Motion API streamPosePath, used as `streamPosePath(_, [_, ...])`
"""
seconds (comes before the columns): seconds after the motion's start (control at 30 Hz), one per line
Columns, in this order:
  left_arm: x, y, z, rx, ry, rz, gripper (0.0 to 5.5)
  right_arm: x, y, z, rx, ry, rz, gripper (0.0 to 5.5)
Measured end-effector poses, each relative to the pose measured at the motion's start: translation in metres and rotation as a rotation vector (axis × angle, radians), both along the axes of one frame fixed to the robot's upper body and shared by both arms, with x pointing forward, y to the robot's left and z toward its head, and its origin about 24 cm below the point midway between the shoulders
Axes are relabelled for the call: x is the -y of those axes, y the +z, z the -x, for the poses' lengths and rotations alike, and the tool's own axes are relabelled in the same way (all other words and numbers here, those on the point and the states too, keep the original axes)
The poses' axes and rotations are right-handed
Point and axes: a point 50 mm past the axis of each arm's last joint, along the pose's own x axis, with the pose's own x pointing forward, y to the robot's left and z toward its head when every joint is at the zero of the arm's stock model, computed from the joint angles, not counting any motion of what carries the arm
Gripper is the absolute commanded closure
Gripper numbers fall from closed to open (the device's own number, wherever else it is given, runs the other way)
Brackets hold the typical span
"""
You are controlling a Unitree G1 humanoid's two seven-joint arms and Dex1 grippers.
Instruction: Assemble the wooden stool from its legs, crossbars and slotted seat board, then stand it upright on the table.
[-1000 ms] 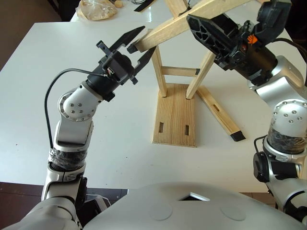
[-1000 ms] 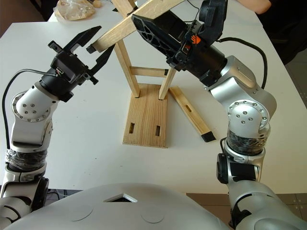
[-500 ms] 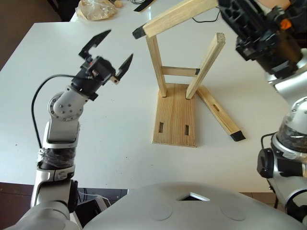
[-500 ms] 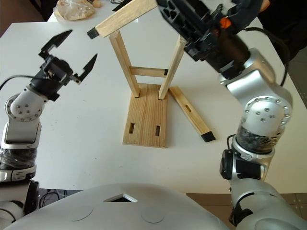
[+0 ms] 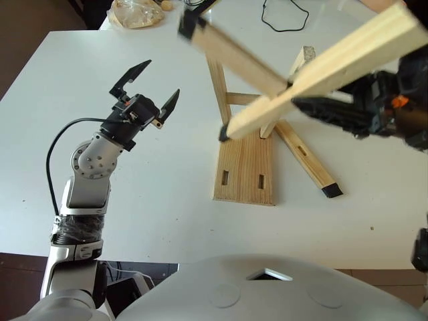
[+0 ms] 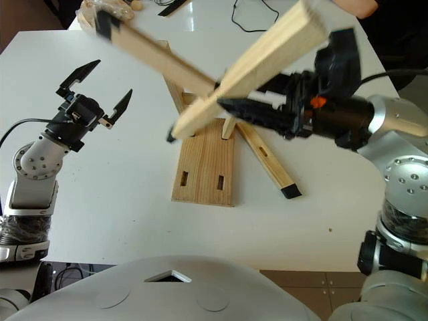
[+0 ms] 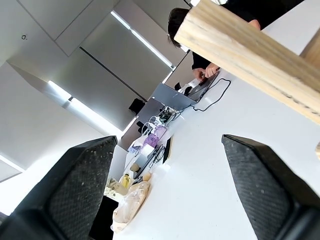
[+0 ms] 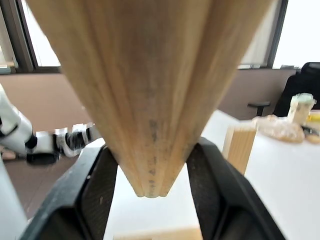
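Jaws of the right gripper (image 5: pixel 304 110) clamp the leg frame (image 5: pixel 348 57) aloft, tilted over the seat board (image 5: pixel 244 174) at the middle of the table (image 5: pixel 167 200); the left gripper (image 5: pixel 159 81) gapes empty. Stiff, light, leverage-prone wood: I'd grip nearer its joint.

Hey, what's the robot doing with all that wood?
The robot is partway through building a stool. Its right tool is shut on joined wooden bars, held in the air above the seat board, which lies flat on the table with two legs and a crossbar standing in it. Another leg lies loose beside the board. The left tool hovers open and empty to the left.
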Motion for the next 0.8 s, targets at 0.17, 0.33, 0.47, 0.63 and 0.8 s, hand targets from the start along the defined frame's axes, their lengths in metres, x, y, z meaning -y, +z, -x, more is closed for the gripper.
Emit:
streamPosePath(0.17, [0.001, -0.005, 0.000, -0.038, 0.022, 0.030, 1.61, 0.009, -0.024, 0.001, 0.011, -0.020, 0.153, 3.50])
streamPosePath(0.33, [0.000, -0.007, 0.000, -0.063, 0.039, 0.032, 1.61, 0.017, -0.043, 0.006, -0.024, -0.015, 0.226, 3.50])
streamPosePath(0.47, [0.003, -0.013, 0.002, -0.096, 0.020, 0.016, 1.61, 0.017, -0.048, 0.010, -0.042, 0.025, 0.231, 3.50])
streamPosePath(0.63, [0.003, -0.013, 0.002, -0.099, 0.021, 0.013, 1.61, 0.018, -0.051, 0.011, -0.038, 0.041, 0.264, 3.50])
streamPosePath(0.8, [0.004, -0.015, 0.003, -0.102, 0.020, 0.000, 1.61, 0.018, -0.053, 0.011, -0.011, 0.043, 0.282, 3.50])
